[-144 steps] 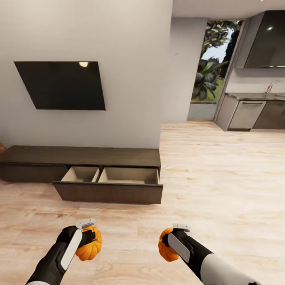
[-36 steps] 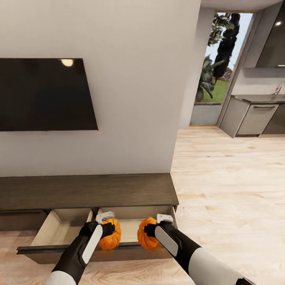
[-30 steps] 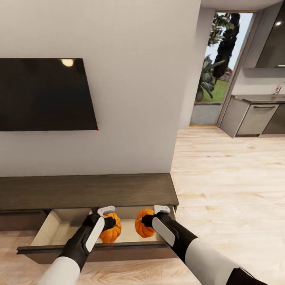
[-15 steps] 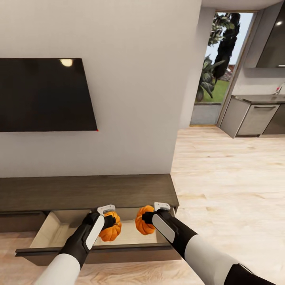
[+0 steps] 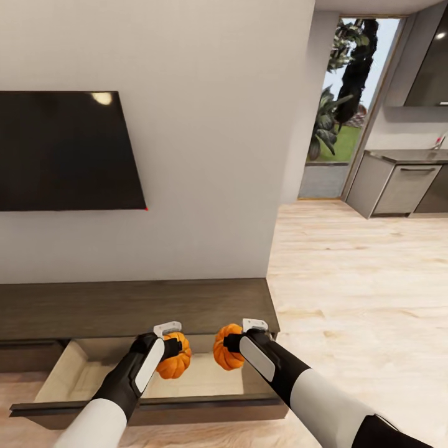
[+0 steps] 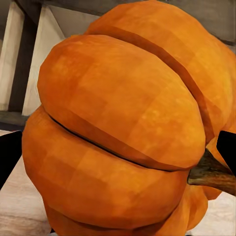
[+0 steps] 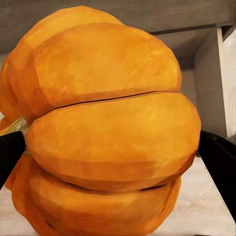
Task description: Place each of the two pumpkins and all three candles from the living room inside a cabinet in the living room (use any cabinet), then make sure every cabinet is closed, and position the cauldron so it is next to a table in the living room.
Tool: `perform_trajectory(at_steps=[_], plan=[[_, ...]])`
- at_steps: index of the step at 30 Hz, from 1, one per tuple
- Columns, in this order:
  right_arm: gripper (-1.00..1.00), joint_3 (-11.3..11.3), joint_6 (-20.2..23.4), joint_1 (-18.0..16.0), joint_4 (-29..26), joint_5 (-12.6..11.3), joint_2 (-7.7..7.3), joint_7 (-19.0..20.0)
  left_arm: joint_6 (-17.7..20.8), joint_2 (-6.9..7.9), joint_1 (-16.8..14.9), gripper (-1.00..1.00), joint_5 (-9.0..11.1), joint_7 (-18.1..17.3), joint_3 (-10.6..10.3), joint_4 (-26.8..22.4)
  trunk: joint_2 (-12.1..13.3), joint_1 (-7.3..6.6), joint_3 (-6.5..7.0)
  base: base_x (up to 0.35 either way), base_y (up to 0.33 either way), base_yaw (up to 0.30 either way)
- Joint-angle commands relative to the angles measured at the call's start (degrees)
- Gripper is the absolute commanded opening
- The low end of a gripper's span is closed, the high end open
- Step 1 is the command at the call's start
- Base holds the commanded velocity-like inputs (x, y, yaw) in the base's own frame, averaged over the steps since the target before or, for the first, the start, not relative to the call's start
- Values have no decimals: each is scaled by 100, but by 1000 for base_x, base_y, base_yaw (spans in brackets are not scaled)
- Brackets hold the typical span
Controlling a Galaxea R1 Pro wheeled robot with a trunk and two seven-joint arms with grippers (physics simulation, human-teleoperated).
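Note:
Each of my grippers carries a bright-orange ribbed pumpkin. The left gripper (image 5: pixel 169 353) is shut on one pumpkin (image 5: pixel 175 357) (image 6: pixel 118 137); the right gripper (image 5: pixel 229 348) is shut on the other pumpkin (image 5: pixel 225 348) (image 7: pixel 108 132). Both pumpkins hang above the open drawer's pale beige inside (image 5: pixel 205 376) of the long low dark-brown cabinet (image 5: pixel 137 306). The drawer front (image 5: pixel 149 409) sticks out toward me, below my forearms. Candles, cauldron and coffee table are out of view.
A black TV (image 5: pixel 65 150) hangs on the white wall above the cabinet. Pale wood floor (image 5: pixel 361 298) spreads to the right toward a glass door (image 5: pixel 339 112) and grey kitchen units (image 5: pixel 398 186).
The view has shifted a little, so the cabinet and TV sit slightly further left and lower. Over the last second both arms stayed nearly still, holding the pumpkins over the drawer.

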Motion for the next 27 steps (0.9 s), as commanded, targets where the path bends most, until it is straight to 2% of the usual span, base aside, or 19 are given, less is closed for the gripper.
perform_trajectory(at_steps=[1,16,27], plan=[[-100,28,11,-8,-7,-39,-5,-43,13,5,-4,-100,63,59,-13,-16,-6,3,-8,177,-140,0],[-100,28,13,-8,10,-45,-5,-43,13,-3,-1,-100,57,76,-16,-24,-6,3,-8,94,-19,0],[-100,36,11,-8,2,-29,-1,-36,13,-10,-2,-100,39,91,-21,-41,-46,25,-26,11,0,0]])
